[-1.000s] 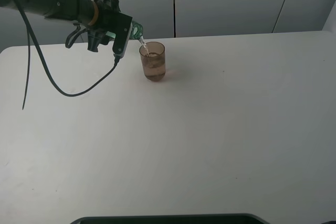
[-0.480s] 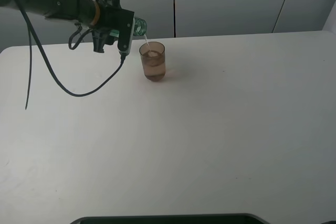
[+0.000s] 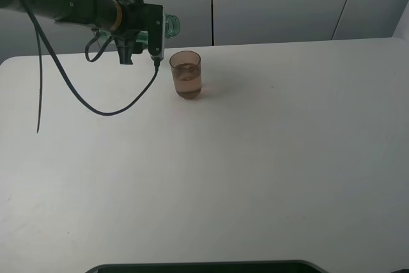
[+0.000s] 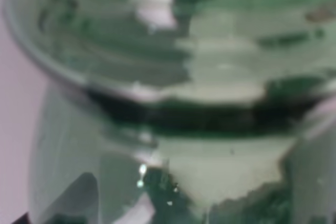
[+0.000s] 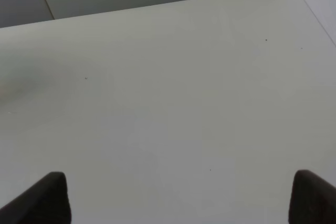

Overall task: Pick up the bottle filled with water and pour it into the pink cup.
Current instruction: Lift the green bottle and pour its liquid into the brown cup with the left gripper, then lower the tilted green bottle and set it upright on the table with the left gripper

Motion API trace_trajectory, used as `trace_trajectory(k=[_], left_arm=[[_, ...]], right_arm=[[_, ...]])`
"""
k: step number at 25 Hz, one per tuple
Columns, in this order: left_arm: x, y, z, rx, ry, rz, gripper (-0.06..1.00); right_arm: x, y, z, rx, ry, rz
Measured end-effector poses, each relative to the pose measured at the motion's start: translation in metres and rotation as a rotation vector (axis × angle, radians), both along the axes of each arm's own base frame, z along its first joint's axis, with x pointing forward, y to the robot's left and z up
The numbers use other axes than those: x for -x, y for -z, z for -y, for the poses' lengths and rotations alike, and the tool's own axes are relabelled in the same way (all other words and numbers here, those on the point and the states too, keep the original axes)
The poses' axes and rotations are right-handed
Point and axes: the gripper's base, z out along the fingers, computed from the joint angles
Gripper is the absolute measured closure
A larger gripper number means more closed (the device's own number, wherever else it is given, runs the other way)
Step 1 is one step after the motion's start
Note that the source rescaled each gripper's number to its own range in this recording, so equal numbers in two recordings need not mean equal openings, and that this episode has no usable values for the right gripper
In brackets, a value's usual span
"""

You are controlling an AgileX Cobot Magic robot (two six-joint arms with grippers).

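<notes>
The pink cup (image 3: 186, 75) stands upright on the white table (image 3: 268, 158) at the back, left of centre, partly filled with water. My left gripper (image 3: 155, 32) hovers just left of and above the cup, shut on the bottle (image 3: 171, 25). The bottle lies about level, and only its green open neck shows past the fingers. No water runs from it. The left wrist view is filled by the blurred green ribbed bottle (image 4: 210, 77). My right gripper (image 5: 178, 198) shows only as two dark fingertips (image 5: 47, 198) far apart over bare table, open and empty.
A black cable (image 3: 96, 110) droops from the left arm down onto the table left of the cup. Grey wall panels (image 3: 275, 4) rise behind the table's far edge. A dark rim (image 3: 204, 265) runs along the near edge of the exterior view.
The bottle has tipped back from a downward pour to about level, and its neck has risen away from the cup's rim. The stream of water has stopped.
</notes>
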Motion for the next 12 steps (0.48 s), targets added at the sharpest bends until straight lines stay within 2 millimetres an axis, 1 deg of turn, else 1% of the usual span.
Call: trace_trajectory(k=[2, 4, 8, 12], left_arm=[[0.0, -0.002, 0.0, 0.044, -0.032, -0.013, 0.94], [0.001, -0.009, -0.001, 0.104, -0.062, -0.021, 0.94], [0.001, -0.036, -0.009, 0.23, -0.128, -0.012, 0.94], [-0.001, -0.066, -0.03, 0.424, -0.266, -0.014, 0.94]], right_arm=[[0.0, 0.0, 0.0, 0.0, 0.0, 0.0], [0.0, 0.0, 0.0, 0.0, 0.0, 0.0], [0.0, 0.0, 0.0, 0.0, 0.0, 0.0], [0.0, 0.0, 0.0, 0.0, 0.0, 0.0]])
